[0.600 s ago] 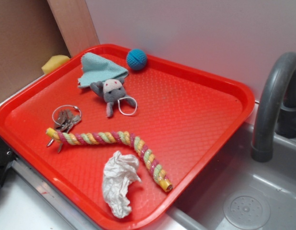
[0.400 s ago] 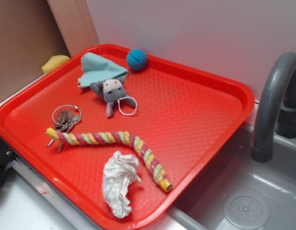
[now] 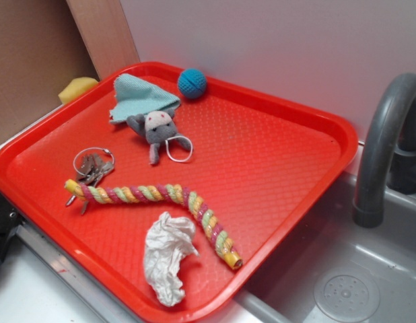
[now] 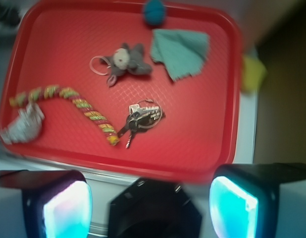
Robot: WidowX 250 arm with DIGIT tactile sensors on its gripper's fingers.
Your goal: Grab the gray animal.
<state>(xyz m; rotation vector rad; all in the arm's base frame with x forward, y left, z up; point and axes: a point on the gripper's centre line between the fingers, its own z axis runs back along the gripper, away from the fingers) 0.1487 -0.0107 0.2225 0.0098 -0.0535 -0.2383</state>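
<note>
The gray animal [image 3: 156, 129] [image 4: 127, 60] lies on the red tray [image 3: 275, 155] [image 4: 202, 124] toward its far left, pale face up, its thin white cord loop spread beside it. One limb touches the edge of the light teal cloth [image 3: 141, 94] [image 4: 180, 46]. My gripper [image 4: 150, 210] hangs off the tray's near edge, well short of the animal. Its two glowing pads stand wide apart with nothing between them. In the exterior view only a dark bit of the arm shows at the left edge.
On the tray also lie a blue knitted ball [image 3: 192, 83] [image 4: 154, 12], a bunch of keys [image 3: 93, 165] [image 4: 142, 117], a striped rope toy [image 3: 161, 202] [image 4: 76, 106] and crumpled white paper [image 3: 167, 256] [image 4: 23, 124]. A yellow sponge [image 3: 77, 87] sits behind. A gray faucet [image 3: 386, 141] and sink [image 3: 346, 293] stand right.
</note>
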